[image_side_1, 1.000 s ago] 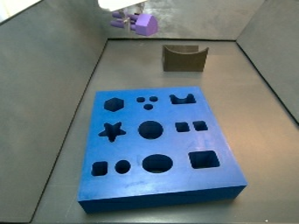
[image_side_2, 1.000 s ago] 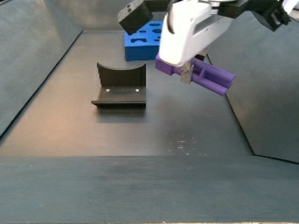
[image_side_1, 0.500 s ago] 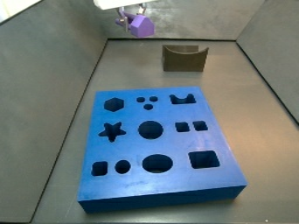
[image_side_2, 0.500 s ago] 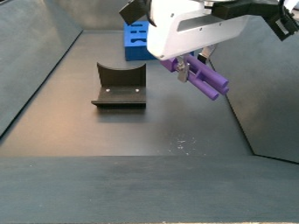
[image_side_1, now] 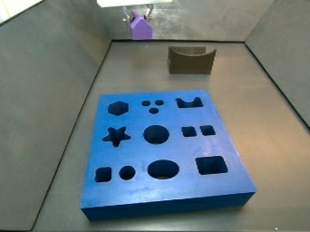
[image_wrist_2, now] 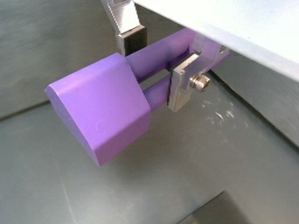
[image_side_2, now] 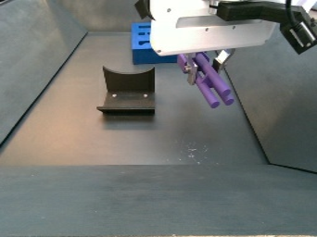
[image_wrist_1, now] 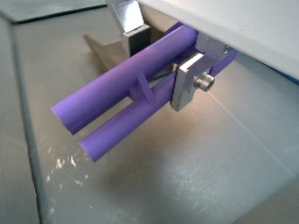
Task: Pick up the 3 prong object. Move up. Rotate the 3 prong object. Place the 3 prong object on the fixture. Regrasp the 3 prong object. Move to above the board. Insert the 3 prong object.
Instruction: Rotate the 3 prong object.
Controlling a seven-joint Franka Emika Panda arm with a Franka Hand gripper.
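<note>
My gripper (image_wrist_1: 162, 54) is closed on the peg (image_wrist_1: 135, 92), its silver fingers (image_wrist_1: 187, 80) pressing the purple shaft from both sides. In both wrist views the peg lies across the jaws: its rounded prongs show in one and its blocky base (image_wrist_2: 103, 112) in the other. In a side view the gripper (image_side_2: 205, 59) hangs high above the floor, with the peg (image_side_2: 207, 82) sticking out of it, clear of everything. In a side view only the peg's tip (image_side_1: 141, 27) shows below the gripper (image_side_1: 138, 13) at the far end of the enclosure.

The floor (image_side_2: 148, 139) is a dark grey matte sheet with a few pale scuffs under the peg. Plain grey walls (image_side_1: 61, 63) slope up around it. The fixture (image_side_2: 125, 93) stands on the floor to one side of my gripper, well apart from the peg and not touching it. In a side view the fixture (image_side_1: 190, 58) sits near the far wall, and the board (image_side_1: 164, 152) lies flat in front of it, a gap of bare floor between them. In the other side view the board (image_side_2: 146, 41) shows only as a blue corner behind my gripper.

Against a second ago, the peg has turned in the air: it stuck out sideways then and now points toward one side camera. The fixture and board have not moved.
</note>
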